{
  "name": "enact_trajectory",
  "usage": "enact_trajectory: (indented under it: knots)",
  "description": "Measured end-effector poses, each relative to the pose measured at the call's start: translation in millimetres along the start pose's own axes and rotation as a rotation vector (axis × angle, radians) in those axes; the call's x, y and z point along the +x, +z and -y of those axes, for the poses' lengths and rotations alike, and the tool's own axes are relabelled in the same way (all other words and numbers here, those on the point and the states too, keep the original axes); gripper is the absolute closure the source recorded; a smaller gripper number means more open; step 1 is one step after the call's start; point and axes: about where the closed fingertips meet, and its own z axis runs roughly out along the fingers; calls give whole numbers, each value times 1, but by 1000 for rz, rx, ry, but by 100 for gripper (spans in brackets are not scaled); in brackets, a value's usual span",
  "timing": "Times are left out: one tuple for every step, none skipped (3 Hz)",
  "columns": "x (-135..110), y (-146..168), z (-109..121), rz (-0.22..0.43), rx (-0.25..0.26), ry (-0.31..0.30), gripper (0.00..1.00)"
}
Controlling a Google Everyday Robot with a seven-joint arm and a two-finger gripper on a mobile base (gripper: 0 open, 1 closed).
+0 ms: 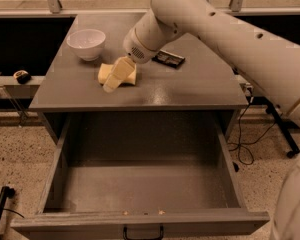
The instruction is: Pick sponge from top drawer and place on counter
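Note:
The pale yellow sponge lies on the grey counter, left of its middle and just in front of the white bowl. My gripper reaches down from the upper right and sits right at the sponge, covering its middle. The sponge looks flat against the counter top. The top drawer is pulled fully out below the counter. Its speckled grey floor holds nothing but a few crumbs near the front. Its dark handle shows at the bottom edge.
A white bowl stands at the counter's back left. A flat dark object lies behind my wrist. My arm spans the counter's right side. A small round object sits on a ledge at left. Cables hang at right.

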Motion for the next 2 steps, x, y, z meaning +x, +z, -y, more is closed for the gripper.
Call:
enact_trajectory:
  knots:
    - [-10,-35,-20,8,22,-56,0]
    - [-10,-42,-21,9,31,-63,0]
